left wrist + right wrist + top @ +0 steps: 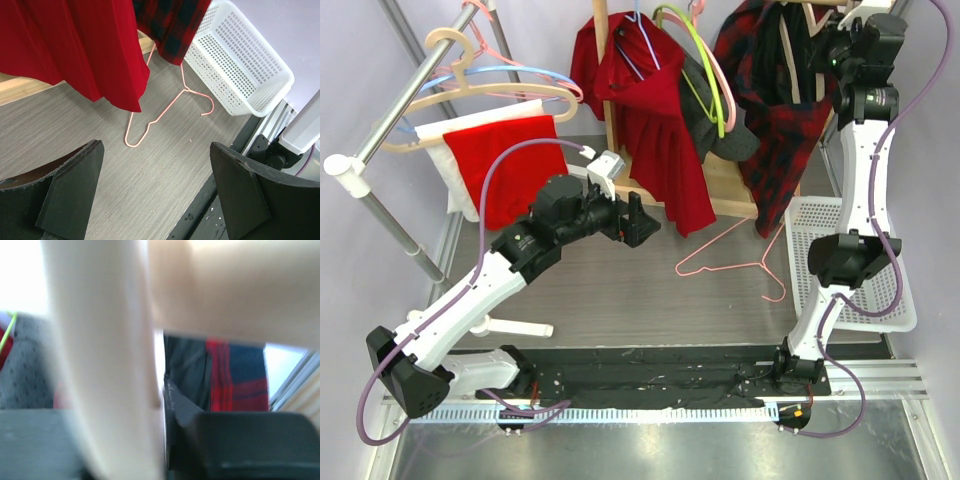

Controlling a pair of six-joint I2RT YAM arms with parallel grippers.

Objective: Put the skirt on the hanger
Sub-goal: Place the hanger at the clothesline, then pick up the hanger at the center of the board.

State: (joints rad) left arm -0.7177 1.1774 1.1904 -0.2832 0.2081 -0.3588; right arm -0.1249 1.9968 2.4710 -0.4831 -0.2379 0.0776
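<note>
Left gripper [155, 150] nearest: spread wide, empty, above table [165, 170]. Right gripper [815, 50] up at plaid skirt [775, 120] on wood rack [611, 110]; grip can't tell, view blurred. Pink hanger [185, 88] flat on table. Prob. best: pinch waistband only, lift clear of rack.

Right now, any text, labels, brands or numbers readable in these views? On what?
None readable.
No print shows on the red garment, the plaid garment, the white basket or the pink hanger.
The right wrist view is too blurred to tell.
</note>
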